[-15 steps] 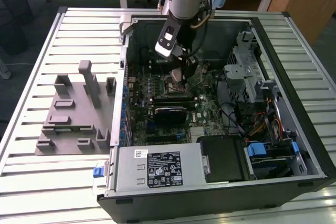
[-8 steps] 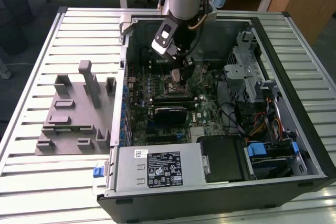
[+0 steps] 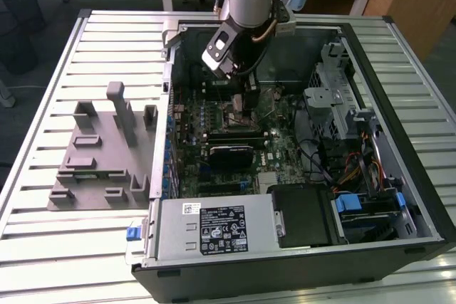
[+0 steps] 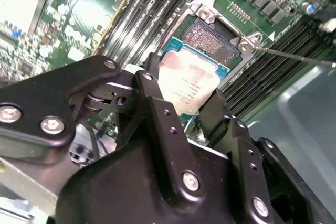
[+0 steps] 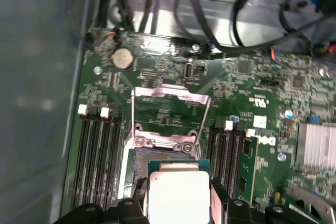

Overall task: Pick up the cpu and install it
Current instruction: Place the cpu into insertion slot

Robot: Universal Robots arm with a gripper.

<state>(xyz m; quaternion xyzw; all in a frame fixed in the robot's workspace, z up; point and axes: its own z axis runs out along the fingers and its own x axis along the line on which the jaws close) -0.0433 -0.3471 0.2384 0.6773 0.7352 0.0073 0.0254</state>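
Your gripper [image 4: 185,98] is closed to the width of the cpu [image 4: 191,82], fingers [image 4: 155,95] clamping two opposite edges. You have the chip over the open socket [image 4: 210,38].

Open socket [image 4: 210,38] lies under the gripper [image 4: 184,90], which clamps the cpu [image 4: 195,77]; room is free straight above. 2 banks of memory slots [image 5: 97,150] flank it. The raised load plate [image 5: 168,93] blocks 1 end, and the drive cage [image 3: 335,97] stands further off.
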